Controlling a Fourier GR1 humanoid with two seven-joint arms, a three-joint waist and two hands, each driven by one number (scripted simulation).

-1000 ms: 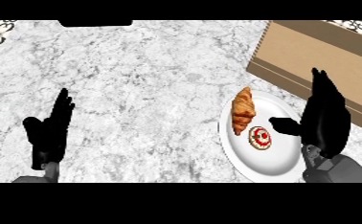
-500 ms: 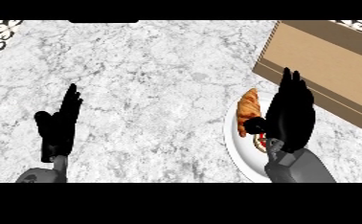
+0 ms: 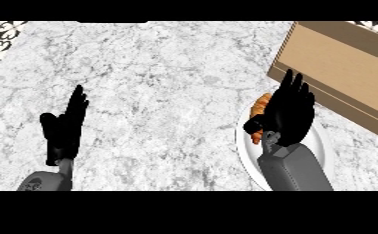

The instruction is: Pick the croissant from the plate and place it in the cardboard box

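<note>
Since a second ago the right hand has slid left over the plate, fingers still straight, grasping nothing. Croissant peeks out at its thumb side. I'd curl round it before lifting toward the cardboard box just beyond the fingertips. Left hand rests open.

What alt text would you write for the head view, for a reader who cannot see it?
The robot's right hand, fingers straight, hovers over the croissant on a white plate at the right of a marble counter. A cardboard box lies beyond the plate, at upper right. The left hand rests open at lower left.
</note>
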